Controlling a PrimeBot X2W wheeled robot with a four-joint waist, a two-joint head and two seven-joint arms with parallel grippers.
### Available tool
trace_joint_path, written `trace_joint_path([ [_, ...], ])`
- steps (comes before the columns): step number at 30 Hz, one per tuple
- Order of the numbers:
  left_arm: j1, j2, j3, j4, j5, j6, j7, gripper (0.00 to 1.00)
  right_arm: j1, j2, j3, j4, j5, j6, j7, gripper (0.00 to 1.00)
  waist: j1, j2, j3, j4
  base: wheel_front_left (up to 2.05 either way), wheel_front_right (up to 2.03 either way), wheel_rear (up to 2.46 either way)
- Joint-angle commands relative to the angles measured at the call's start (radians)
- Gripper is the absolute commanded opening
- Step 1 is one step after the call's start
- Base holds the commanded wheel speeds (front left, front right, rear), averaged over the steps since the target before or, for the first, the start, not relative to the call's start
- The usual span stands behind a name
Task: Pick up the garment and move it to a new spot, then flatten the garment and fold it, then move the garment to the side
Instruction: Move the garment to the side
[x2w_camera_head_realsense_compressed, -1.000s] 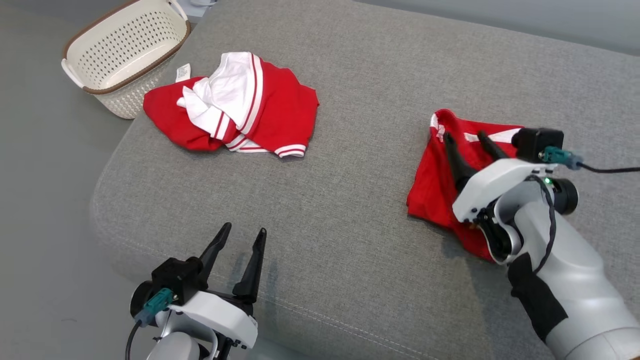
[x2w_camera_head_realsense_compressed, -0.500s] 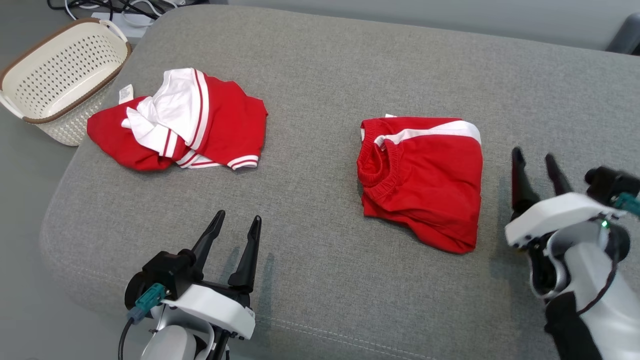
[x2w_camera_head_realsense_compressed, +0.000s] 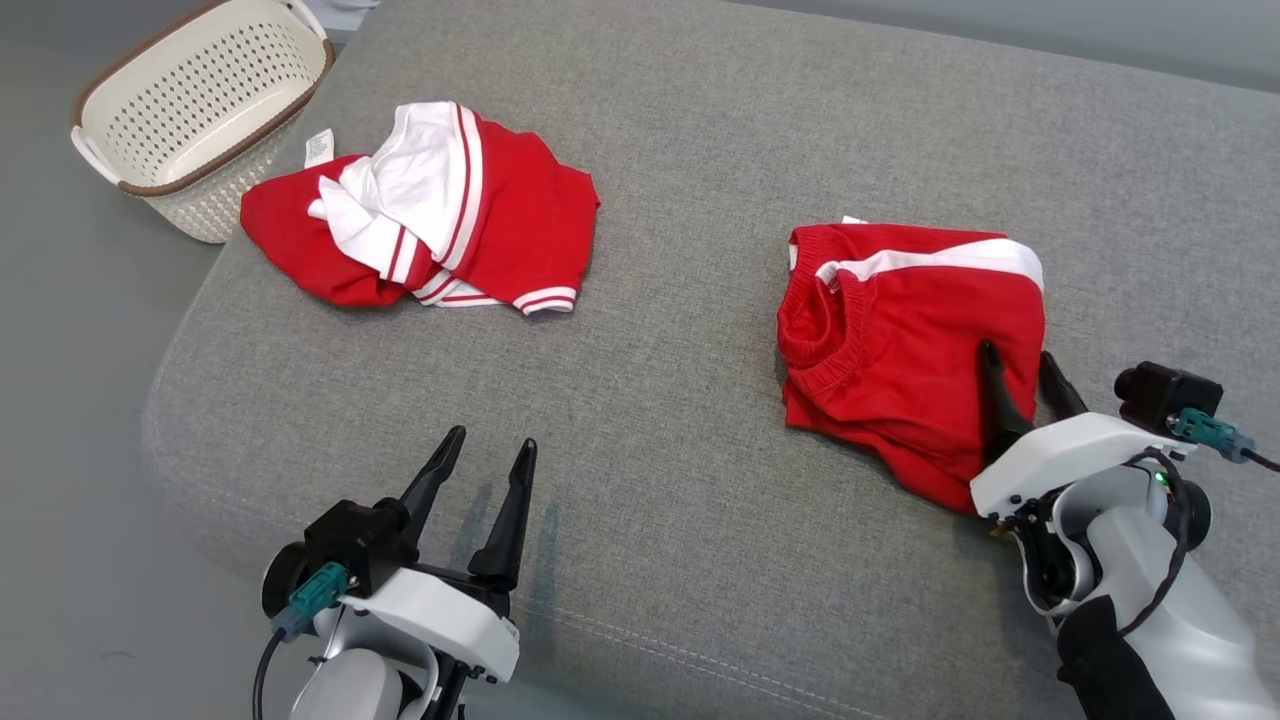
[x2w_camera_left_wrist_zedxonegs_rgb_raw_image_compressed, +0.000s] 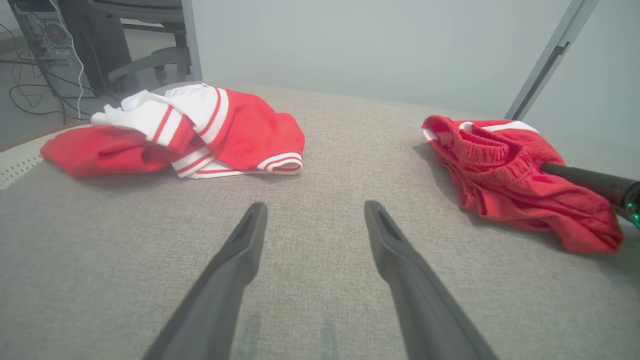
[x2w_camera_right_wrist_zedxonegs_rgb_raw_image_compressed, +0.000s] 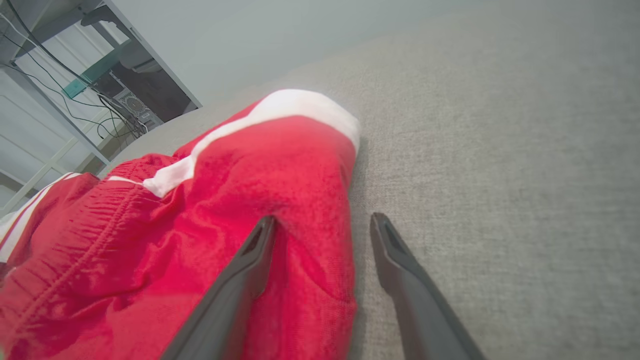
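Right pincer (x2w_camera_head_realsense_compressed: 1016, 352) wide, empty, straddling the right edge of folded red shorts (x2w_camera_head_realsense_compressed: 900, 320) at 3 o'clock on sofa cushion (x2w_camera_head_realsense_compressed: 700, 480). Risk: pinching only top layer, fold unravels when dragged aside.

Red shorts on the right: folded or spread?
Folded: red shorts lie as a compact layered block, waistband and white stripe on top.

office or lab, computer tower (x2w_camera_left_wrist_zedxonegs_rgb_raw_image_compressed: 49, 39), loose cables (x2w_camera_left_wrist_zedxonegs_rgb_raw_image_compressed: 31, 96), swivel chair base (x2w_camera_left_wrist_zedxonegs_rgb_raw_image_compressed: 149, 63)
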Motion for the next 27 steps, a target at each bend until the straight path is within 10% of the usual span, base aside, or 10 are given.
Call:
trace_joint_path([
  [1, -0.028, 0.019, 0.034, -0.02, -0.012, -0.007, -0.009, 1.0, -0.007, 0.025, 0.038, -0.004, 0.015, 0.005, -0.006, 0.0, 0.0, 0.0, 0.001, 0.003, 0.0, 0.0, 0.0],
  [17, -0.008, 0.022, 0.032, -0.025, 0.02, -0.007, -0.009, 1.0, 0.138, 0.018, -0.035, -0.141, -0.004, 0.005, -0.006, 0.0, 0.0, 0.0, -0.112, -0.205, 0.0, 0.0, 0.0],
  [27, 0.004, 0.034, 0.012, -0.081, 0.031, -0.007, -0.009, 1.0, 0.229, 0.021, -0.037, -0.201, -0.019, 0.005, -0.006, 0.0, 0.0, 0.0, -0.126, -0.536, 0.0, 0.0, 0.0],
])
